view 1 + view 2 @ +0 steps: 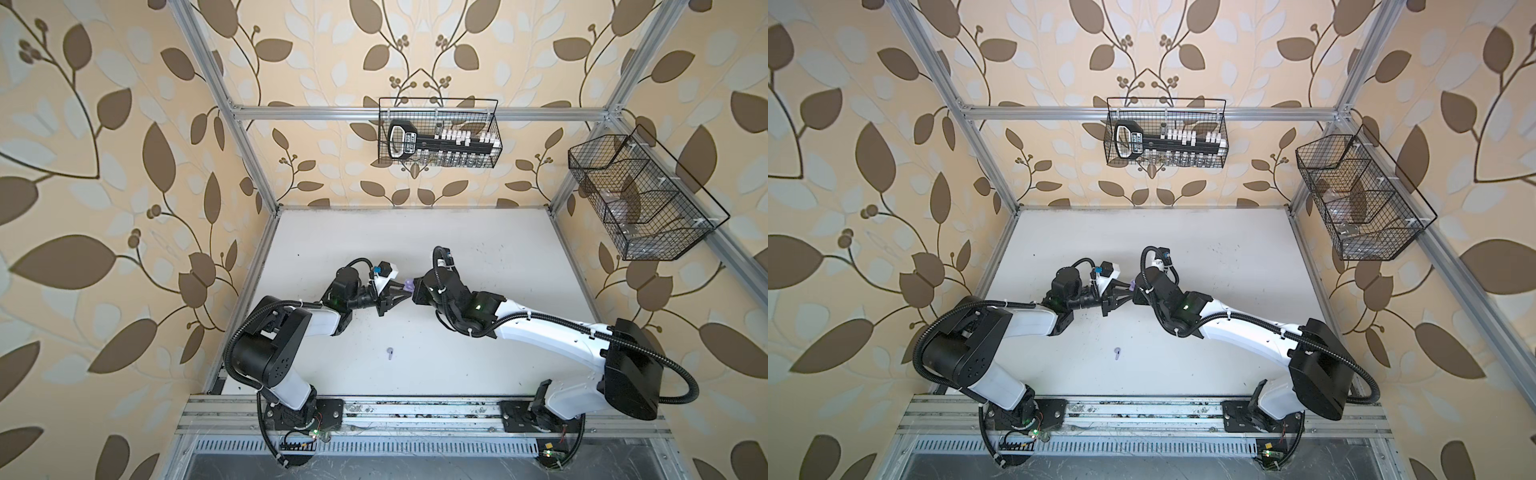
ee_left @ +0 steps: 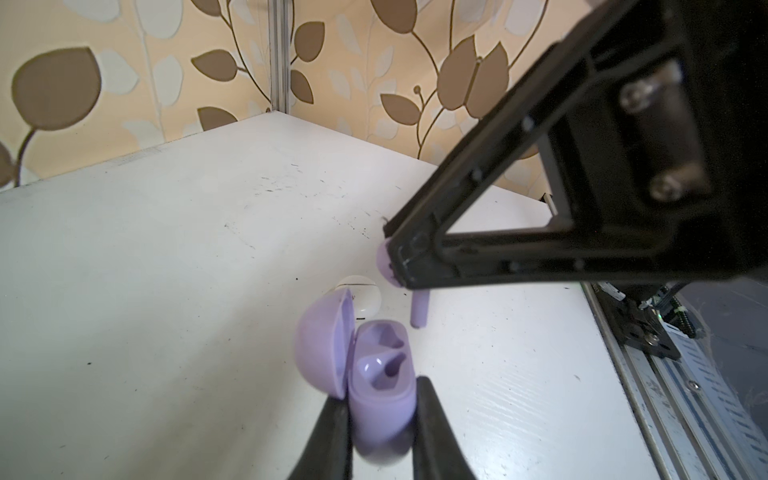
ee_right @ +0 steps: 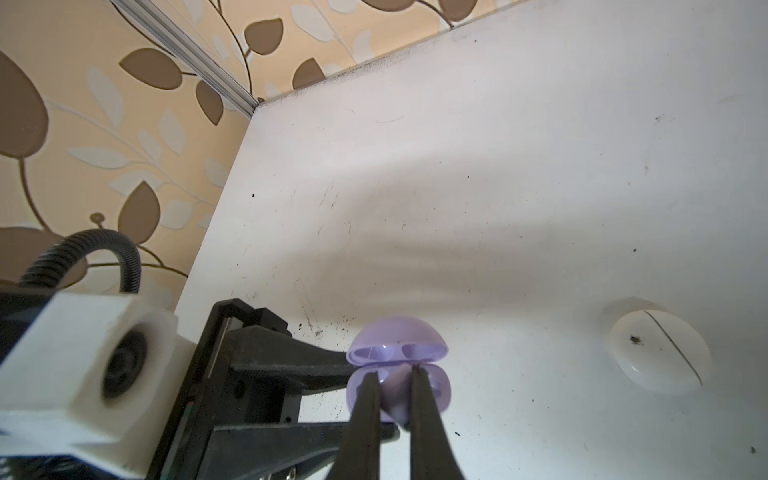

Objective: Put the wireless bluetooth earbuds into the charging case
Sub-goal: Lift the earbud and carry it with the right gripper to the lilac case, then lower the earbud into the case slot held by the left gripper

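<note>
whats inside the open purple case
Two moulded hollows show in the purple case, both looking empty. The right pincer holds a purple earbud just outside it. The hollows' depths are only partly shadowed.

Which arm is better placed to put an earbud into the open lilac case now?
The right: the right gripper is shut on a lilac earbud close to the open case, which the left gripper holds.
</note>
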Tool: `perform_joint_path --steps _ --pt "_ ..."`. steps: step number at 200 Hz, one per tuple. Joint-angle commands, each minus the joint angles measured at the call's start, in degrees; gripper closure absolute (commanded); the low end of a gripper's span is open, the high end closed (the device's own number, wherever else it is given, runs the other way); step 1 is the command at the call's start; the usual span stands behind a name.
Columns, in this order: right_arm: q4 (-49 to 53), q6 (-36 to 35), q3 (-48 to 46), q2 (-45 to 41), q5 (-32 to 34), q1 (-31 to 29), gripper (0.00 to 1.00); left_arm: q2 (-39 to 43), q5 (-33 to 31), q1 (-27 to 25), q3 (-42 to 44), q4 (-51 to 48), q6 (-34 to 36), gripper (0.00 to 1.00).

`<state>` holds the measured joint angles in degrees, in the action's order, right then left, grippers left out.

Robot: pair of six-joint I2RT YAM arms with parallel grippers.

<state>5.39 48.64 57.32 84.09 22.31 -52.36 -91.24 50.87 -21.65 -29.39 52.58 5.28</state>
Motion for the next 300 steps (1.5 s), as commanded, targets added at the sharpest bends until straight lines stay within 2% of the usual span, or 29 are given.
perform_joint_path --steps 1,90,235,300 --pt "-2.0 1.3 -0.9 1.1 -1.3 0.4 0.96 0.3 1.7 0.5 -0.7 3.4 -0.8 1.0" --pt "-3.0 1.5 -1.1 2.4 -2.4 1.8 0.96 -0.1 1.8 0.5 -0.7 3.5 -0.8 1.0" --pt "-1.7 2.8 -1.9 3.7 -3.5 -0.4 0.96 1.7 0.4 0.6 -0.6 1.9 1.8 1.0" --pt "-1.4 3.0 -1.9 3.9 -3.4 -0.3 0.88 1.9 0.4 0.7 -0.4 1.8 2.1 1.0"
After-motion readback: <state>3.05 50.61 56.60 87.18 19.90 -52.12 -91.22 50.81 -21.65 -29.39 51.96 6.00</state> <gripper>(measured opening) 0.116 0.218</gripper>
